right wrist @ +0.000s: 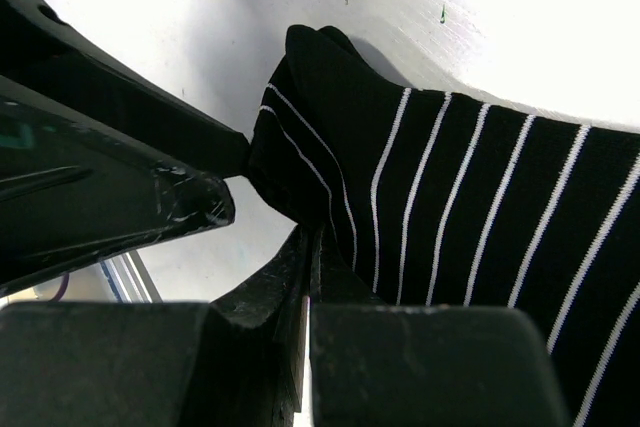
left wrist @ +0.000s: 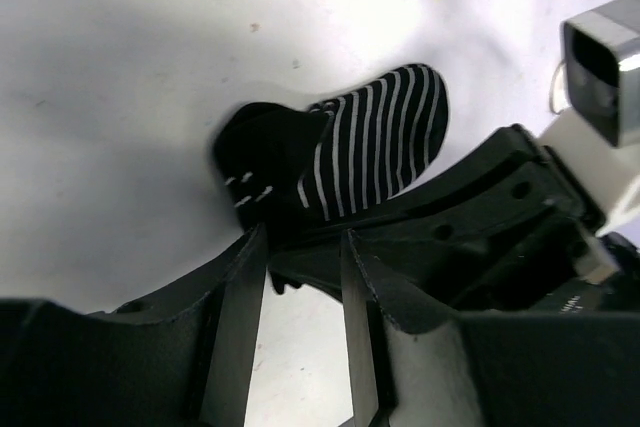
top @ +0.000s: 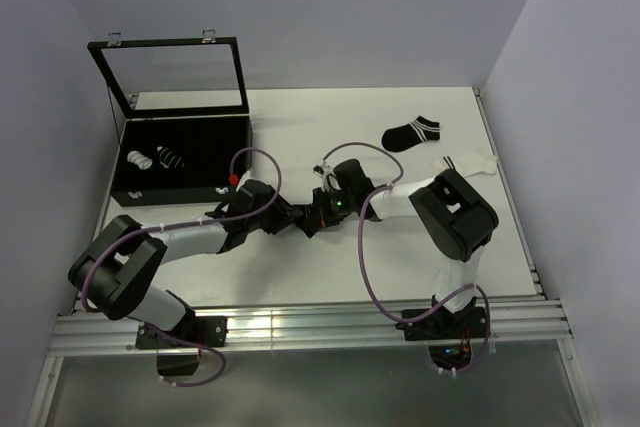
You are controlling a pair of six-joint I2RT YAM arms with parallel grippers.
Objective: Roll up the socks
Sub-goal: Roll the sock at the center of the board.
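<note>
A black sock with thin white stripes [left wrist: 375, 137] lies on the white table between both grippers, its near end folded over. My left gripper [left wrist: 303, 239] stands with its jaws apart, the sock's folded edge right at their tips and bare table showing between them. From the other side my right gripper [right wrist: 318, 235] is shut on the sock's [right wrist: 470, 207] edge. From above, the left gripper [top: 298, 217] and the right gripper [top: 320, 209] meet at mid-table and hide this sock.
A second black sock [top: 412, 132] lies flat at the back right, with a white sock [top: 470, 163] just in front of it. An open black case [top: 180, 190] at the back left holds two rolled sock bundles [top: 150, 160]. Walls close both sides.
</note>
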